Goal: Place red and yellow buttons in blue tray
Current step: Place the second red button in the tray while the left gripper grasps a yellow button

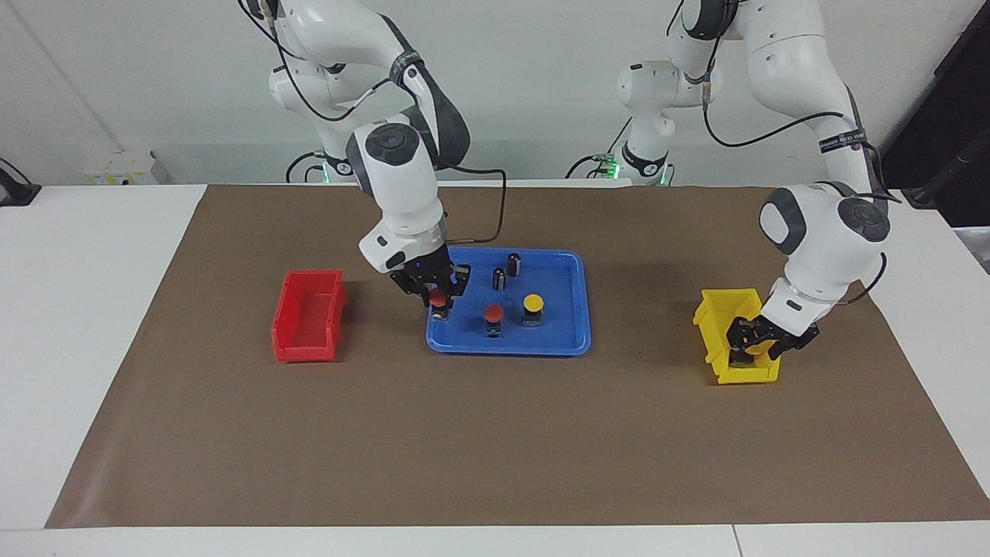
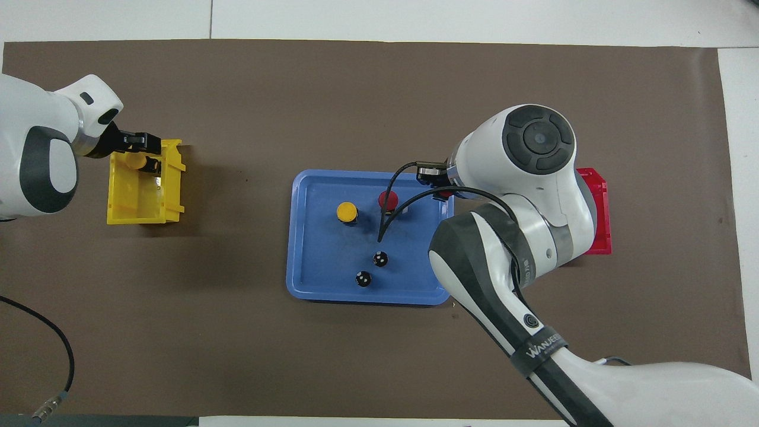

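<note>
The blue tray (image 1: 558, 334) lies mid-table and also shows in the overhead view (image 2: 320, 261). In it stand a red button (image 1: 493, 313) (image 2: 388, 200) and a yellow button (image 1: 533, 303) (image 2: 347, 212). My right gripper (image 1: 438, 300) is shut on a second red button (image 1: 438, 297), held low over the tray's end toward the right arm. The arm hides this button in the overhead view. My left gripper (image 1: 762, 346) (image 2: 144, 154) is down in the yellow bin (image 1: 719, 325), closing on a second yellow button (image 2: 137, 161).
Two dark capless cylinders (image 1: 500, 278) (image 1: 514, 264) stand in the tray, nearer to the robots than the buttons. A small red bin (image 1: 309, 313) sits beside the tray toward the right arm's end. The yellow bin (image 2: 133, 204) sits toward the left arm's end.
</note>
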{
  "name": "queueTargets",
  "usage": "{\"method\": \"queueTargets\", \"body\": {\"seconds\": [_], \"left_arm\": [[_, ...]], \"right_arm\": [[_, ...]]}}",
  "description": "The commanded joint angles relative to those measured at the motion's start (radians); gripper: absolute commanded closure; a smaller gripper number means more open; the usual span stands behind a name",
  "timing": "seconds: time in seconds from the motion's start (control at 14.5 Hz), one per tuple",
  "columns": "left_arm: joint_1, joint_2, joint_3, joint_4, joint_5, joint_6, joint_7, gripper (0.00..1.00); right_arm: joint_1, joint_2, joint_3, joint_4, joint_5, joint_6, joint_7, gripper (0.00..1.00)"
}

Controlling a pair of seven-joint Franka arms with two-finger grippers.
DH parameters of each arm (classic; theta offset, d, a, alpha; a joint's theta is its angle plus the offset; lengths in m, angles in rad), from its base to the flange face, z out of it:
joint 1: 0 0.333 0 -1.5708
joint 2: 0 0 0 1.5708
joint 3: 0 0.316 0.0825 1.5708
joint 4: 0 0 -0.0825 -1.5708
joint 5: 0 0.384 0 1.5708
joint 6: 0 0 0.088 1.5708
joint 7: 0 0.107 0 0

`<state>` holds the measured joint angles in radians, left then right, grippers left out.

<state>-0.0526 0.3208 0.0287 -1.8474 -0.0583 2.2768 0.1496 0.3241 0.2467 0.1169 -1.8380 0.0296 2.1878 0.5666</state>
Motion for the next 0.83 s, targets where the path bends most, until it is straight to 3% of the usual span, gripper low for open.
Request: {"method": "queueTargets", "body": {"seconds": [0.0, 0.14, 0.21, 0.28, 0.34, 0.48, 0.62, 0.69, 0.76], "left_arm": [[-0.010, -0.025, 0.011, -0.049, -0.011, 0.015, 0.004, 0.25], [-0.007, -0.026, 0.011, -0.050, -0.011, 0.003, 0.004, 0.26], [-0.004, -0.028, 0.011, -0.050, -0.011, -0.011, 0.001, 0.32], [-0.001, -0.031, 0.011, -0.049, -0.011, -0.016, -0.005, 0.54], [0.002, -0.031, 0.013, -0.047, -0.011, -0.022, 0.001, 0.98], [0.017, -0.026, 0.011, -0.017, -0.012, -0.043, 0.002, 0.99], [0.020, -0.026, 0.011, 0.107, -0.015, -0.187, -0.004, 0.99], [0.020, -0.031, 0.011, 0.185, -0.015, -0.301, -0.007, 0.99], [0.016, -0.034, 0.011, 0.247, -0.020, -0.407, -0.010, 0.99]], "right_arm": [[0.018, 0.019, -0.002, -0.046, 0.021, 0.056, -0.008, 0.67], [0.026, 0.011, -0.002, -0.079, 0.021, 0.064, -0.010, 0.67], [0.036, 0.005, -0.002, -0.095, 0.021, 0.076, -0.010, 0.67], [0.038, 0.003, -0.002, -0.110, 0.021, 0.096, -0.010, 0.67], [0.038, 0.000, -0.002, -0.127, 0.023, 0.122, -0.010, 0.66], [0.039, -0.009, -0.002, -0.159, 0.021, 0.147, -0.011, 0.65], [0.053, 0.002, -0.002, -0.161, 0.021, 0.168, -0.010, 0.62], [0.055, 0.003, -0.003, -0.161, 0.021, 0.168, -0.010, 0.57], [0.055, 0.003, -0.003, -0.153, 0.020, 0.159, -0.010, 0.38]]}}
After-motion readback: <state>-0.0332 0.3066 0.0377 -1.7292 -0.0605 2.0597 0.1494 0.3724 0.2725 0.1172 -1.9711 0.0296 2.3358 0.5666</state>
